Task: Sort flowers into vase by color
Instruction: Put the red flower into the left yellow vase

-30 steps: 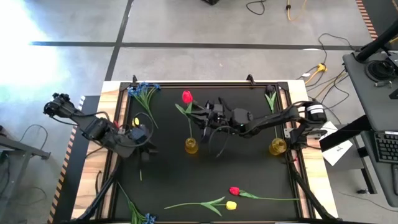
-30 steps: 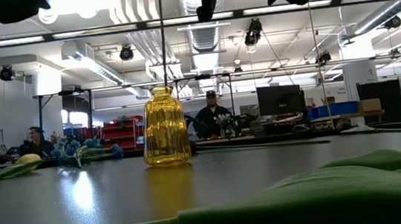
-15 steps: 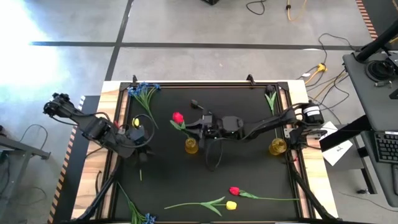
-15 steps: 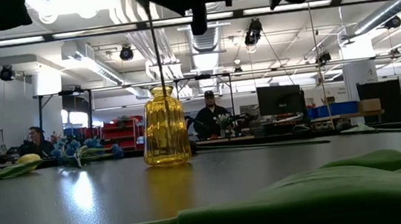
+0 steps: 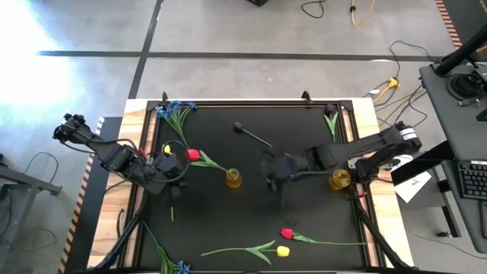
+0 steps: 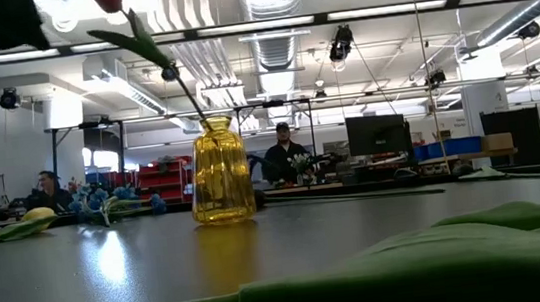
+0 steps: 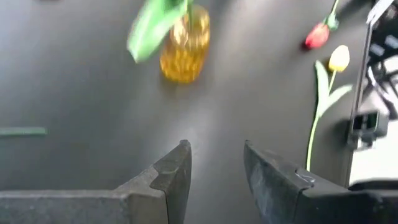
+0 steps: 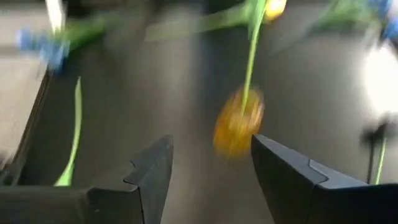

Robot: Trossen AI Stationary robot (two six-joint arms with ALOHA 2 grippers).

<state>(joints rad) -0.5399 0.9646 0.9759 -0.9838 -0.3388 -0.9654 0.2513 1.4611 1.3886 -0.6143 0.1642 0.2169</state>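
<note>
The right arm's fingers [image 8: 152, 177] stand apart with nothing between them; in the high view the right gripper [image 5: 275, 169] hangs over the middle of the bench [image 5: 297, 221], just beside the centre vase. The left arm's fingers [image 7: 177, 174] are parted too and hold nothing; the left gripper [image 5: 173, 164] waits near the bench's left edge.

Largest first. The dark bench carries two small yellow glass vases. The centre vase [image 5: 233, 179] has one red tulip [image 5: 192, 154] standing in it, stem in the neck and the head leaning out toward the left gripper; the low view shows the stem rising from the vase at a slant. The second vase [image 5: 339, 180] stands by the right edge, and whether anything is in it I cannot tell.

So, as I judge it, one flower is placed and most of the sort is left. Lying loose are a blue spray [image 5: 176, 111] at the far left corner, another blue spray [image 5: 176, 265] at the near left edge, a second red tulip [image 5: 288, 234] and a yellow tulip [image 5: 282, 250] close together near the front, and a yellow bloom [image 5: 167, 149] beside the left gripper. A green leaf [image 5: 332, 122] lies near the far right corner, and a thin dark stick [image 5: 251, 135] lies apart behind the centre vase.
</note>
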